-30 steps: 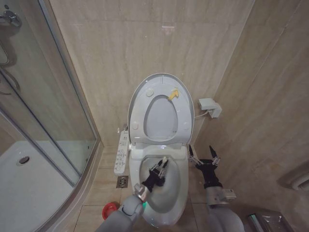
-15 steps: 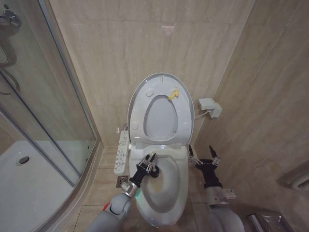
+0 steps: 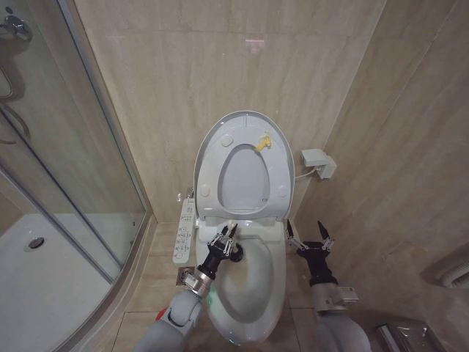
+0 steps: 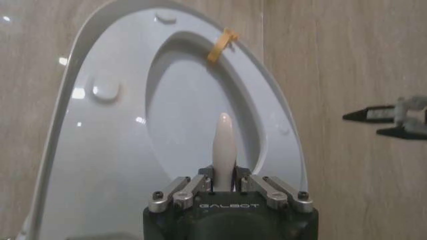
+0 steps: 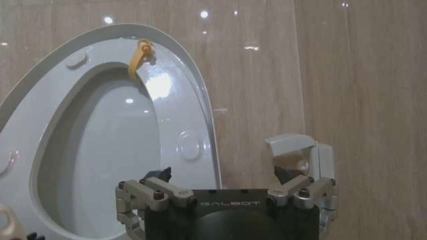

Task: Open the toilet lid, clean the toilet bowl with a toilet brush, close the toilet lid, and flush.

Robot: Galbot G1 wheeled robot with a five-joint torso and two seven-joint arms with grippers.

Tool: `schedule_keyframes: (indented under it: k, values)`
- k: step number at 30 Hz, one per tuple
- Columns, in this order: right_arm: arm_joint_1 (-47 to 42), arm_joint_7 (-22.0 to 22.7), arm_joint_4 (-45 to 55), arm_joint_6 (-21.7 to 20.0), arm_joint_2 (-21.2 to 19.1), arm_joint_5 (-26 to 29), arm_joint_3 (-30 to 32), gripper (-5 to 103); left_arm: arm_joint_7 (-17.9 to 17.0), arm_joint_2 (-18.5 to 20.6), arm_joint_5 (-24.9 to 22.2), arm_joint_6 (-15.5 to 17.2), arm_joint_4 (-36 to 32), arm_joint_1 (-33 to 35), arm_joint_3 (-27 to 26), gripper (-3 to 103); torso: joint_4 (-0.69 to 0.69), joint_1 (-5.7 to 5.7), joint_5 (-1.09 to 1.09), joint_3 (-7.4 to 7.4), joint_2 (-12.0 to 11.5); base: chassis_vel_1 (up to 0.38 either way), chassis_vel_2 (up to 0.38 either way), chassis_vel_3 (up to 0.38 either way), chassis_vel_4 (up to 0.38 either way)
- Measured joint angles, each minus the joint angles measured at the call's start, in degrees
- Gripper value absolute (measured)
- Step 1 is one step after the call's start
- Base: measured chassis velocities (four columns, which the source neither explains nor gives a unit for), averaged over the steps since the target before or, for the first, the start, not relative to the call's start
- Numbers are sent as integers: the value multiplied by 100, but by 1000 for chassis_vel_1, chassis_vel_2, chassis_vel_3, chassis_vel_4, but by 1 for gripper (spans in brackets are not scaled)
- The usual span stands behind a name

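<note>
Head view shows the toilet brush [image 3: 230,229] clamped in the left gripper [image 3: 223,242] at the toilet bowl [image 3: 249,286] rear-left rim, toilet lid [image 3: 245,165] raised. Scrub with steady rim contact; right gripper [image 3: 308,236] waits spread beside the bowl

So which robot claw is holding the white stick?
The left gripper, over the toilet bowl, is shut on the toilet brush handle. The right gripper hangs open and empty beside the bowl, by the wall.
</note>
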Motion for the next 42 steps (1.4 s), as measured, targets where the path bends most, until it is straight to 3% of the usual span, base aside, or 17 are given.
schedule_keyframes:
  k: [13, 21, 35, 42]
  values:
    - [0, 0, 0, 0, 0, 0, 0, 100, -326, 392, 309, 485, -1626, 952, -316, 20, 1, 0, -1, 0, 0, 0, 0, 0, 0]
    - [0, 0, 0, 0, 0, 1, 0, 100, -511, 659, 481, 565, -2593, 1686, -657, 20, 2, -1, 0, -1, 0, 0, 0, 0, 0]
    - [0, 0, 1, 0, 0, 1, 0, 100, -917, 816, 804, 694, -3478, 2545, -1114, 20, 1, 0, 0, 0, 0, 0, 0, 0, 0]
    - [0, 0, 0, 0, 0, 0, 0, 100, -1098, 698, 1207, 656, -3800, 3419, -1479, 20, 2, 0, 0, -1, 0, 0, 0, 0, 0]
